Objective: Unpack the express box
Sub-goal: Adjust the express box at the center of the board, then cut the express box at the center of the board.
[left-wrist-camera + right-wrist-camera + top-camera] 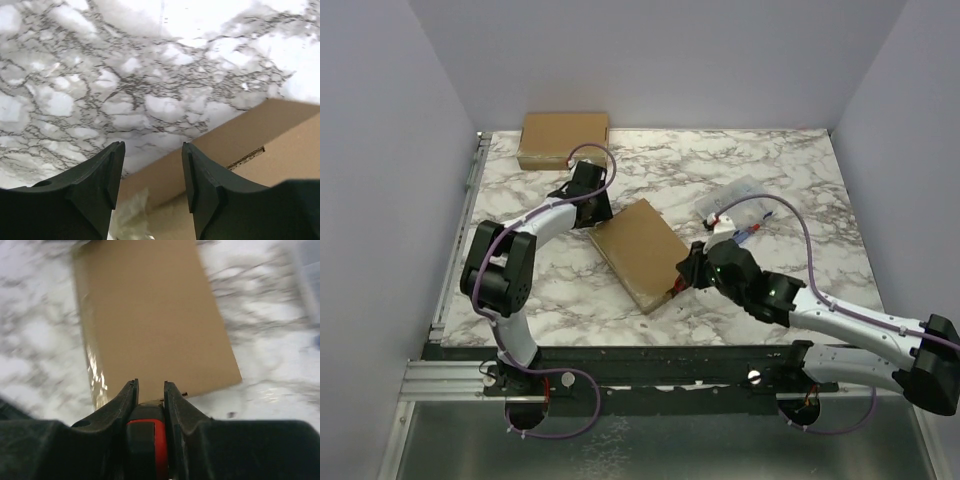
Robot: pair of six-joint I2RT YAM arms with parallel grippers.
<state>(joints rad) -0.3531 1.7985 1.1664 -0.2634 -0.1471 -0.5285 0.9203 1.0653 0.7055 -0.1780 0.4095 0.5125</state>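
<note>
Status: early, looks like the opening step. The express box lies flat mid-table, skewed, with its top face closed as far as the top view shows, and nothing has visibly come out of it. The right gripper is clenched on a red-and-black tool, probably a cutter, with the tip at the box's near-right edge, so my guess is it's slitting the seam. The left gripper sits at the far-left corner of the box, jaws released with nothing between them, just over the edge. The left wrist view shows a ragged slit along the box side and some white crumpled material next to it. I can't tell if that's inside the box or on the tabletop. Contents aren't visible. A second box at far left is closed and untouched. A clear plastic bag at right, just far of the right gripper, holds small items too small to identify, origin unknown. Left to do: finish the cut, open the flaps, pull the contents.
</note>
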